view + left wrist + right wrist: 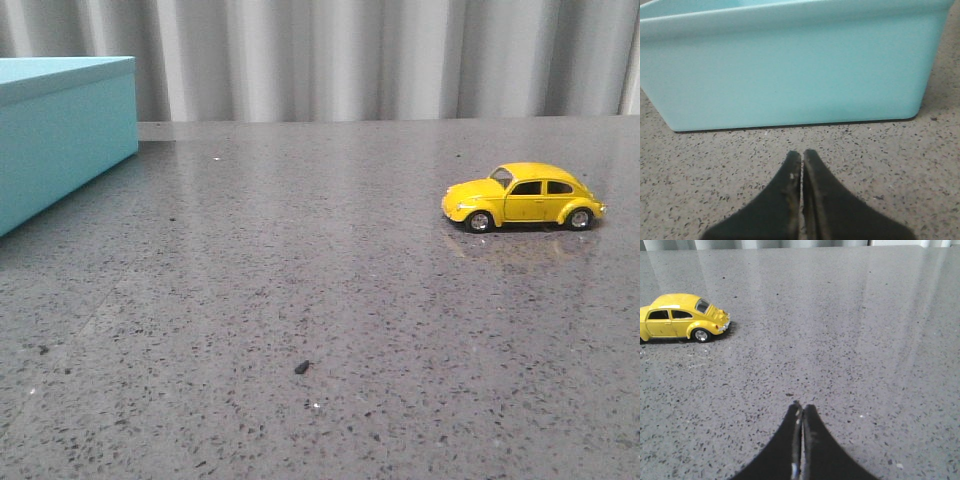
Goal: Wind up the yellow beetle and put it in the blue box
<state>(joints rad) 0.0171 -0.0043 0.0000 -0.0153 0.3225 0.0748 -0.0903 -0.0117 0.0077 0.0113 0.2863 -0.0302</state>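
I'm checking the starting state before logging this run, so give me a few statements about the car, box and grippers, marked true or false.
1. The beetle stands on its wheels on the table. True.
2. The beetle is inside the box. False: it sits apart, far to the right.
3. The right gripper holds the beetle. False: it is shut on nothing.
4. The left gripper is shut, facing the box. True.

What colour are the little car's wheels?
The yellow beetle has black tyres with silver hubs, clearest in the front view.
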